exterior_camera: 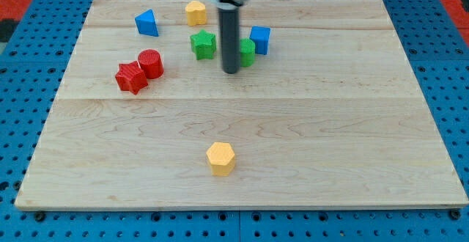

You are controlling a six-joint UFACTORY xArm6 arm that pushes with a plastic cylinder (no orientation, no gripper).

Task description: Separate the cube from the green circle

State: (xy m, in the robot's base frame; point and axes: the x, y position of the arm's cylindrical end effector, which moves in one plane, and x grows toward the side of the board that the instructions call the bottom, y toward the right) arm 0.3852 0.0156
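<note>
A: What colours were the blocks?
B: Blue cube (pixel 260 39), green circle (pixel 247 53), green star (pixel 204 44), blue triangle (pixel 147 23), two red blocks (pixel 139 71), two yellow (pixel 220 158).
A: And the board?
B: Pale wood (pixel 330 139), on blue pegboard (pixel 15 125).

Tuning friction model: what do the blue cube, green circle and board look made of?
Blue cube: probably 3D-printed plastic, matte, faint ridged faces. Green circle, half hidden behind my tip, which sits at its left: same ridged matte plastic look. Board: light wood, visible grain and plank seams, smooth, slight sheen.

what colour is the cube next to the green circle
Blue. The cube sits just right of the green circle, seen in the camera view.
</note>
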